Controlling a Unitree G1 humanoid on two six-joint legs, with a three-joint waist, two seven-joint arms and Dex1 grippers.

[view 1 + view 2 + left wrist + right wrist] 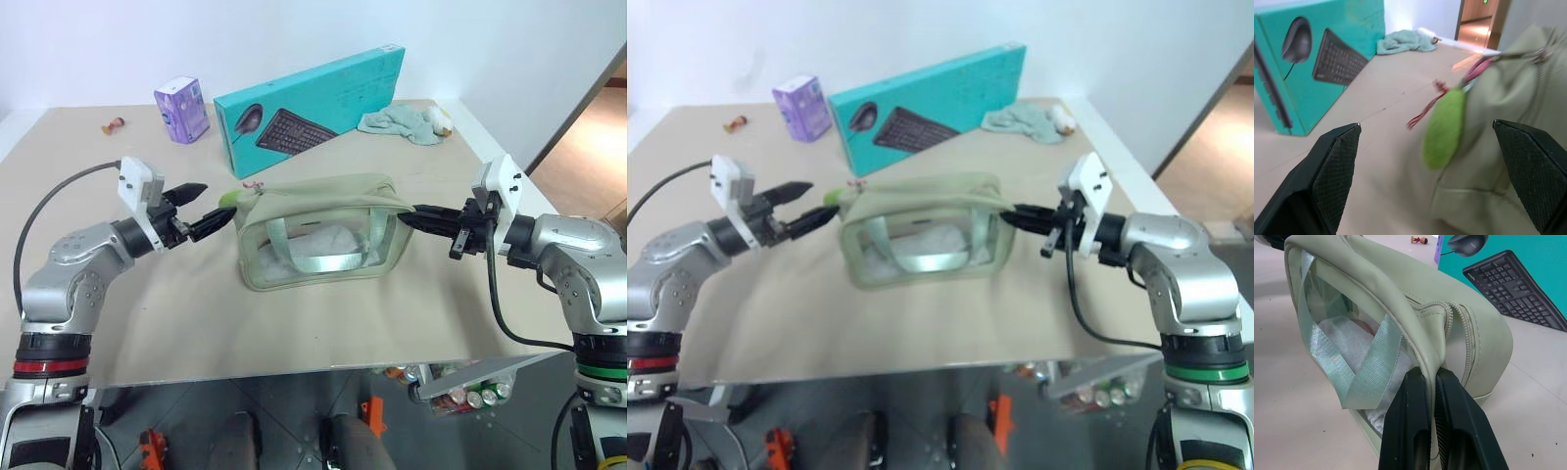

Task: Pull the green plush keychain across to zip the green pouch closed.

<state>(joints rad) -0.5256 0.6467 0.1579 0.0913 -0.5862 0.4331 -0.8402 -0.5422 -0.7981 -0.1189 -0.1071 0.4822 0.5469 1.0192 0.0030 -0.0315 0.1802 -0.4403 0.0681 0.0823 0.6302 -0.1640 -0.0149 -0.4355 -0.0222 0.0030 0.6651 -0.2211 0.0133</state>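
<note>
Left claw (1425,186) flanks, seemingly untouched, keychain (1444,128).

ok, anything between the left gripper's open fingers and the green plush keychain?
Nothing: left wrist view shows the left gripper open, green plush keychain hanging between its fingers, untouched.

Green plush keychain (1444,128) blurred in my left wrist view; pink clasp too smeared to read. Green pouch (1508,147) cut off by that frame's edge. Pouch contents behind clear window, white stuff, can't identify. Small figure (113,124) at worktop far corner too tiny to tell. Keyboard box (1513,279) cropped in right wrist view.
</note>
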